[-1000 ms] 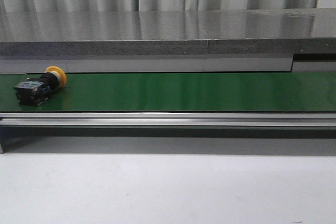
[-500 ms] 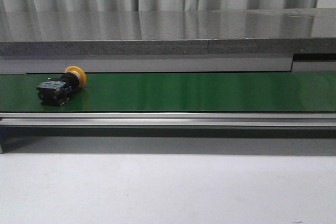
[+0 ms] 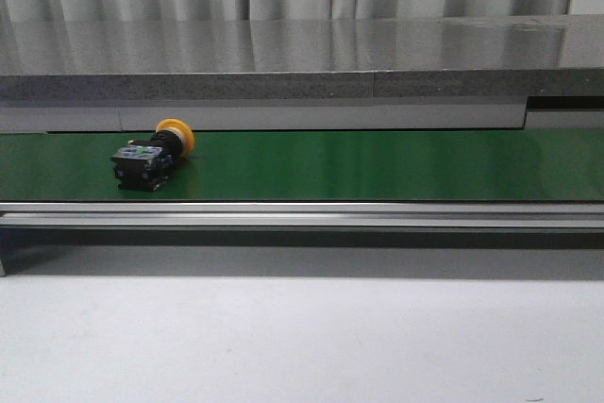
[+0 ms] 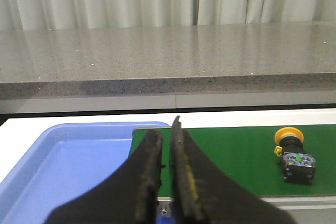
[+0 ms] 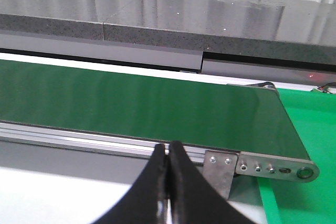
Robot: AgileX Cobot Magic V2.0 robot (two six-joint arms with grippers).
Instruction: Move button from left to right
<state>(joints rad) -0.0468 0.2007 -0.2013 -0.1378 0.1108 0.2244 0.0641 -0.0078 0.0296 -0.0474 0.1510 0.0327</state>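
Note:
The button (image 3: 151, 153) lies on its side on the green conveyor belt (image 3: 377, 165), left of the middle, its yellow cap toward the back. It also shows in the left wrist view (image 4: 295, 153), well to the side of my left gripper (image 4: 168, 132). That gripper is shut and empty, in front of the belt's left end. My right gripper (image 5: 168, 148) is shut and empty, in front of the belt's rail near the belt's right end. Neither gripper shows in the front view.
A blue tray (image 4: 68, 166) stands by the belt's left end. A grey stone counter (image 3: 283, 54) runs behind the belt. A metal end bracket (image 5: 273, 167) and a green surface (image 5: 310, 114) lie at the belt's right end. A white table (image 3: 302, 337) lies in front.
The button has travelled to the right along the belt, from the far left end to left of the middle. It keeps the same pose.

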